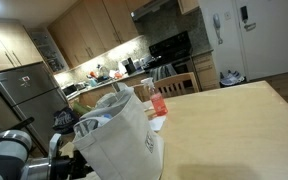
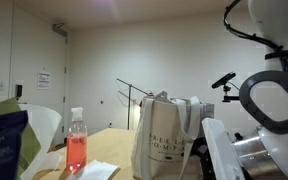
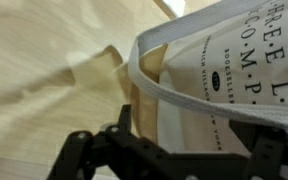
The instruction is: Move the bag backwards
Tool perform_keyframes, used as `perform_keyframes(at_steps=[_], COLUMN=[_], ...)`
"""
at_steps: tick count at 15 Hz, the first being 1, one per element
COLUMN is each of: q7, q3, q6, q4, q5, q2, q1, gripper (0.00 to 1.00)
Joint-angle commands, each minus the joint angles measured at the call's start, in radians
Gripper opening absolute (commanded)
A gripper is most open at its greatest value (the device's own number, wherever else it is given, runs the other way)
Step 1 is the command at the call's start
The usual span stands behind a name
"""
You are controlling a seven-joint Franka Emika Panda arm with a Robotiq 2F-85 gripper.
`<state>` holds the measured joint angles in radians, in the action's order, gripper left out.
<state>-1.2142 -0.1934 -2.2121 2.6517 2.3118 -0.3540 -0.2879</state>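
Kitchen, pale wooden table (image 1: 234,120): claw (image 3: 174,142) spread wide, nothing clamped; off-white tote bag (image 3: 229,95) standing directly ahead, close against it, rim strap crossing between jaws, lettered side facing claw.

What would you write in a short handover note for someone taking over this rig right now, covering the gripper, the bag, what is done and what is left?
The gripper is low beside the bag. Its jaws look spread, with fabric between them and not clamped.
The bag stands upright on the wooden table, with the bottle of red liquid close by.
Done: the gripper is in place beside the bag.
Left: close on the rim, draw the bag backwards and release, probably taking care not to knock the bottle.
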Motion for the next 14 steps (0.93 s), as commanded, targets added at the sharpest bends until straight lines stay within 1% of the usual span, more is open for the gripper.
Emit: perform_keyframes(at_steps=[1, 4, 8, 10, 14], q7=[-0.031, -0.029, -0.013, 0.05, 0.129], q3=[-0.028, -0.04, -0.033, -0.033, -0.017], q6=[0.05, 0.073, 0.096, 0.098, 0.119], q4=[-0.013, -0.021, -0.031, -0.031, -0.034], q5=[0.019, 0.051, 0.123, 0.215, 0.352], q2=[-0.013, -0.024, -0.043, -0.044, -0.041], q1=[-0.022, -0.031, -0.033, -0.023, -0.018], gripper=[1.0, 1.0, 1.0, 1.0, 1.0])
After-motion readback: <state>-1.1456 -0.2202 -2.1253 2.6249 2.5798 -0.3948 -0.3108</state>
